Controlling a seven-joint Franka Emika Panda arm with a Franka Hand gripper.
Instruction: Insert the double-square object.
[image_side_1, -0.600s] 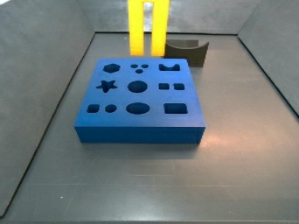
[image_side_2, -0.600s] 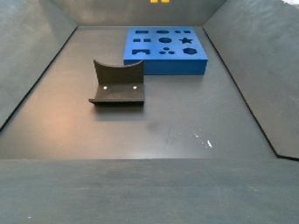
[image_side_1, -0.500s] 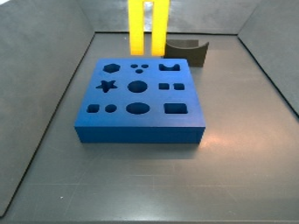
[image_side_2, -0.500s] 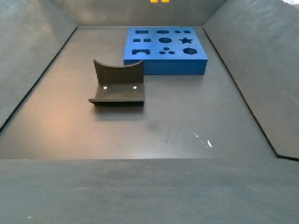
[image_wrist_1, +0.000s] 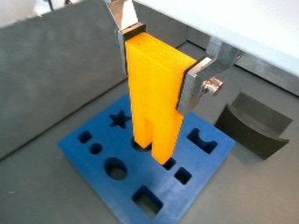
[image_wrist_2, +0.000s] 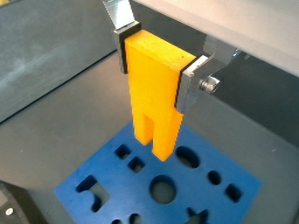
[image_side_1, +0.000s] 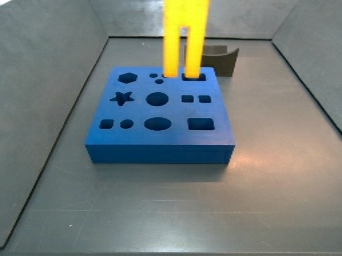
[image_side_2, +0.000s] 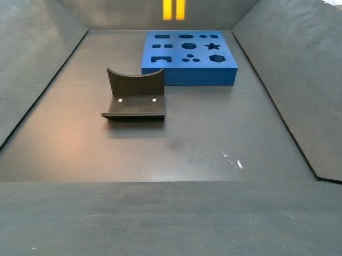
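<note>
The double-square object is a tall yellow piece with two square prongs pointing down. My gripper is shut on its upper block, one silver finger on each side; this also shows in a wrist view. The piece hangs upright over the far part of the blue block, its prong tips well above the block's top. In a side view only the prongs show at the picture's top edge; the gripper is out of view in both side views. The block's shaped holes lie below the prongs.
A dark grey curved holder stands on the floor away from the blue block; it also shows behind the block and in both wrist views. Grey walls enclose the floor on all sides.
The yellow piece has moved sideways and lower, toward the blue block's top; more of its prongs show now. Block and holder have not moved.
</note>
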